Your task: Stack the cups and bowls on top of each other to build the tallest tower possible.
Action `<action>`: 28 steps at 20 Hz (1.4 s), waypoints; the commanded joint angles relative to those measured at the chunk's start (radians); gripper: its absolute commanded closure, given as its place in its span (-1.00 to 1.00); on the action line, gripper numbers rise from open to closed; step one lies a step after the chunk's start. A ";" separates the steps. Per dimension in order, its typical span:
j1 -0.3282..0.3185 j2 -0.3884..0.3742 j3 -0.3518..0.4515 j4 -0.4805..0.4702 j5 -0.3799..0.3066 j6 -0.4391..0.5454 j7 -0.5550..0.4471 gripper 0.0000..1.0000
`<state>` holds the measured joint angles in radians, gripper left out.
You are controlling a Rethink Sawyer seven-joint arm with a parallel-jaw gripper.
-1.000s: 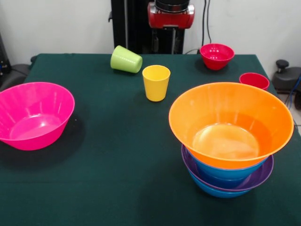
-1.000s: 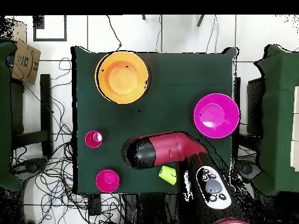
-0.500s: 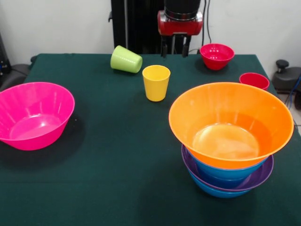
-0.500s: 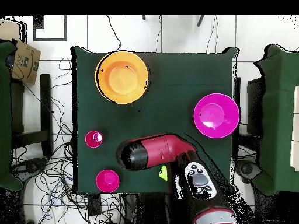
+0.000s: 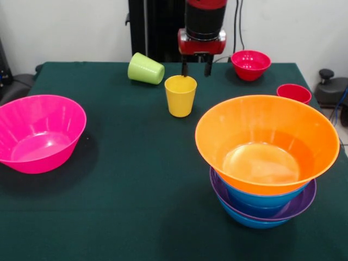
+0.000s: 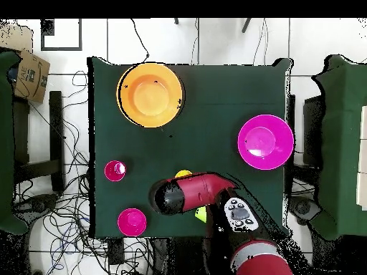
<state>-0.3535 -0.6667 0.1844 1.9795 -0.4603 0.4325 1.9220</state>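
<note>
Now lower and nearer than half a second ago, the pincer [image 5: 196, 66] hangs spread just behind the yellow cup [image 5: 180, 95], which stands upright, mouth up. The lime green cup [image 5: 145, 68] lies tipped, mouth away from the pincer. Bare counter [image 5: 136, 179] separates the pink bowl [image 5: 37, 132] from the tower [image 5: 266, 157].

Front view: camera low and close across the dark green cloth-covered table [image 5: 136, 179], angled down, the wide glossy orange plastic bowl [image 5: 266, 141] nearest the lens. Overhead view: camera high above, looking straight down, whole table [image 6: 208, 107] and surrounding floor visible. Both views share the tabletop, the orange bowl [image 6: 150, 94] and the large glossy pink plastic bowl [image 5: 38, 133] [image 6: 265, 141]
</note>
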 commanded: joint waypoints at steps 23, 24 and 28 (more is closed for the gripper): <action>0.061 0.134 -0.077 -0.122 -0.011 -0.106 0.073 -1.00; 0.062 0.131 -0.074 -0.121 -0.005 -0.102 0.074 -1.00; 0.063 0.113 -0.061 -0.116 0.015 -0.082 0.074 -1.00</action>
<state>-0.3067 -0.5505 0.0639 1.9463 -0.4595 0.3879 1.9222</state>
